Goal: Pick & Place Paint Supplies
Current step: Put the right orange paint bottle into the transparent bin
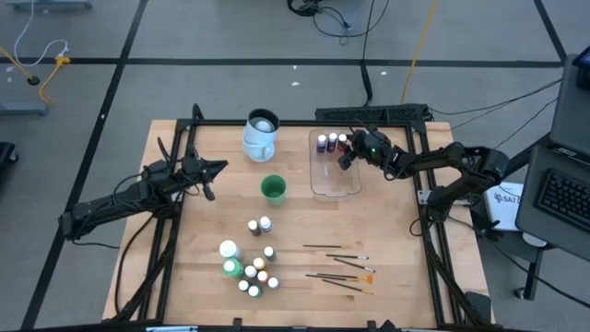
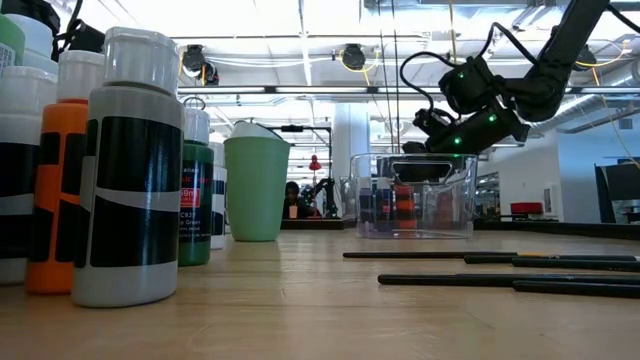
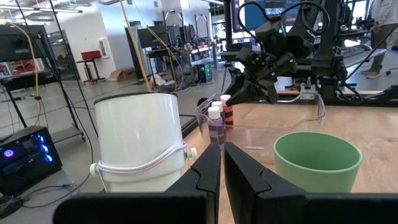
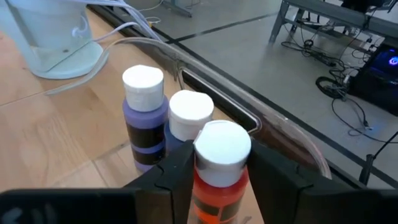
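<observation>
My right gripper point(image 1: 346, 155) reaches into the far left corner of the clear tub point(image 1: 336, 184), partly open around an orange paint bottle point(image 4: 221, 155) with a white cap. Beside it in the tub stand a purple bottle point(image 4: 144, 118) and another white-capped one point(image 4: 190, 115). More small bottles and two larger ones point(image 1: 247, 267) stand on the table's near middle. Thin brushes point(image 1: 341, 267) lie to their right. My left gripper point(image 1: 210, 170) hovers shut at the table's left, touching nothing. My right gripper has the orange bottle's body point(image 4: 211, 186), just below the cap, between its two fingers, one on each side. The fingers come slanting down from the table's right. The bottle stands upright inside the tub; its base is hidden.
A pale-blue jug point(image 1: 261, 135) stands at the far edge, left of the tub. A green cup point(image 1: 273, 189) sits near the table's middle. Two small bottles point(image 1: 259, 225) stand apart from the cluster. Bare wood lies between the cup and the brushes.
</observation>
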